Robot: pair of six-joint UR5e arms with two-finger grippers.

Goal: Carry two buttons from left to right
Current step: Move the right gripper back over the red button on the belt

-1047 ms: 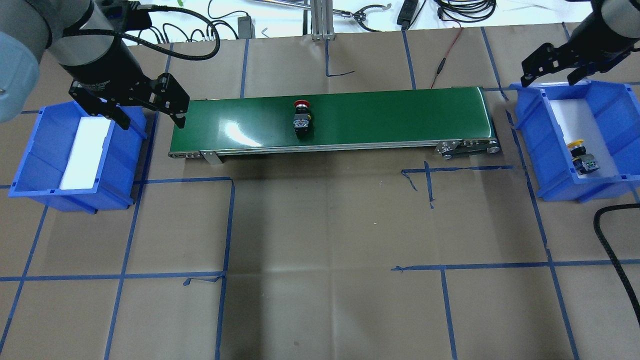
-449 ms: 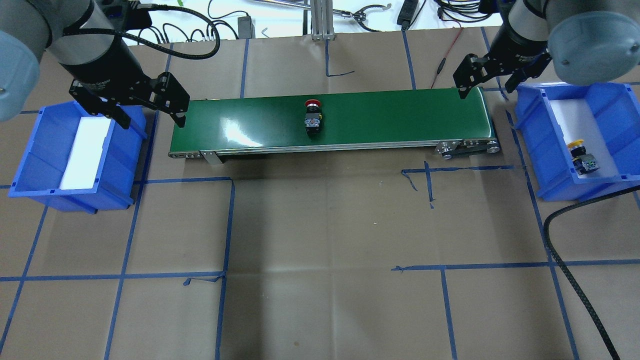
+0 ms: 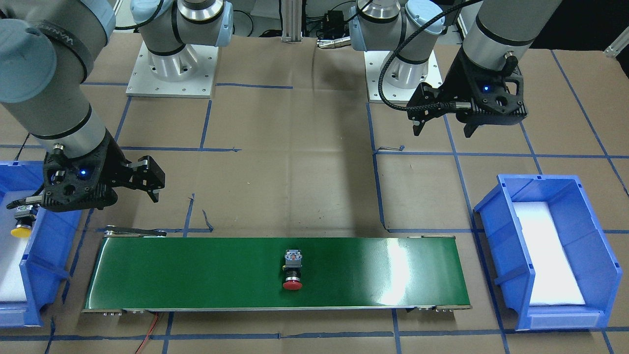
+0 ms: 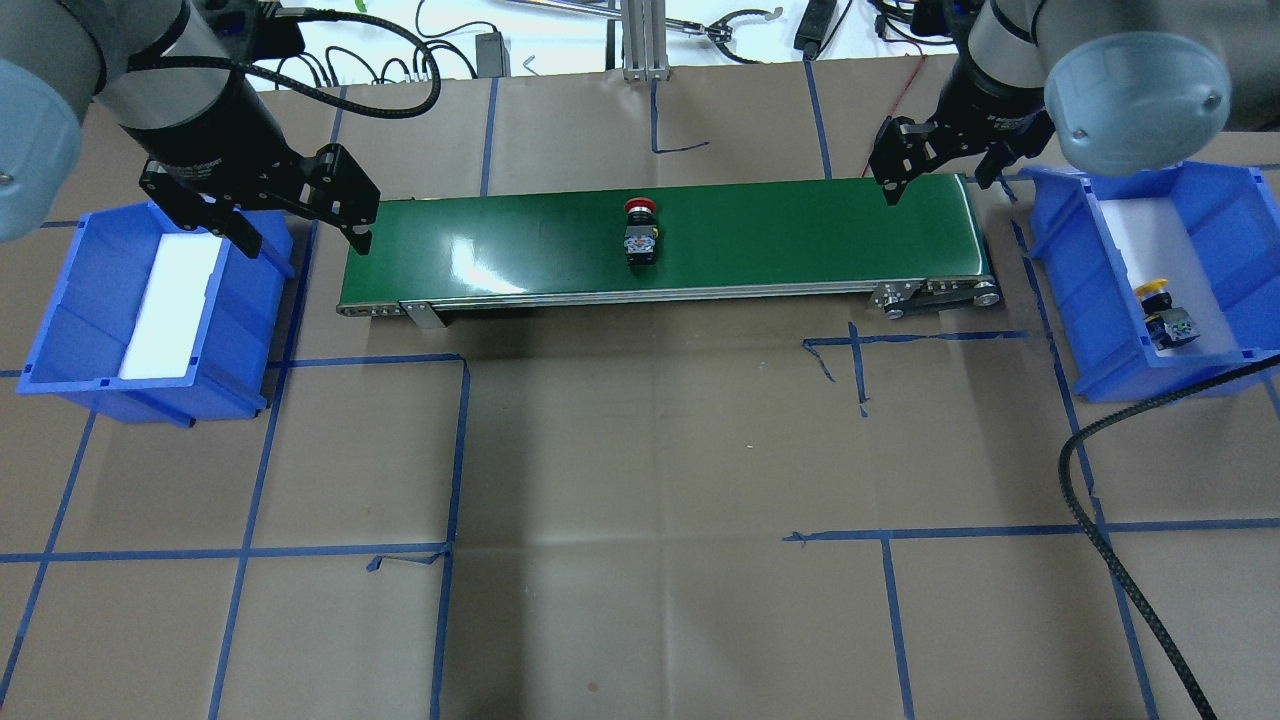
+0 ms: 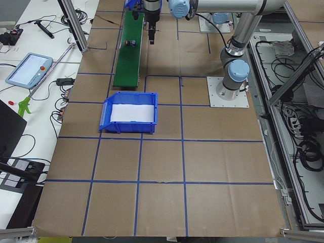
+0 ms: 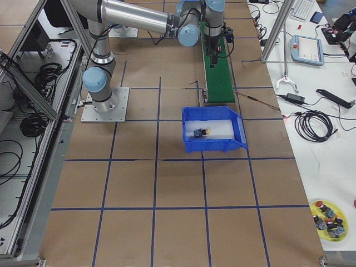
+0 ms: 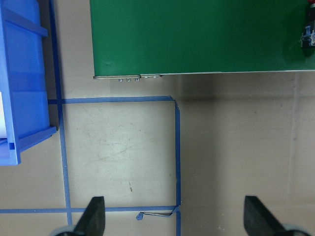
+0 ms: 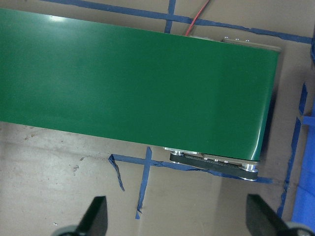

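You'll see the green belt [image 4: 800, 235] lying between two blue bins. The left gripper [image 4: 303, 245] hangs spread and empty between the left bin [image 4: 60, 300] and the belt's end. The right gripper [image 4: 935, 185], likewise spread and empty, hovers near the belt's right end. The red button [image 4: 640, 232] lies mid-belt. The yellow button [image 4: 1160, 310] lies in the right bin [image 4: 1080, 300].

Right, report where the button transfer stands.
Done: the yellow-capped push-button switch lies in the blue plastic bin on the right. In hand: the red-capped push-button switch lies midway along the green conveyor belt; the right hand hovers open near the belt's right end. Left: pick the red one and bin it. The left hand is open, empty.
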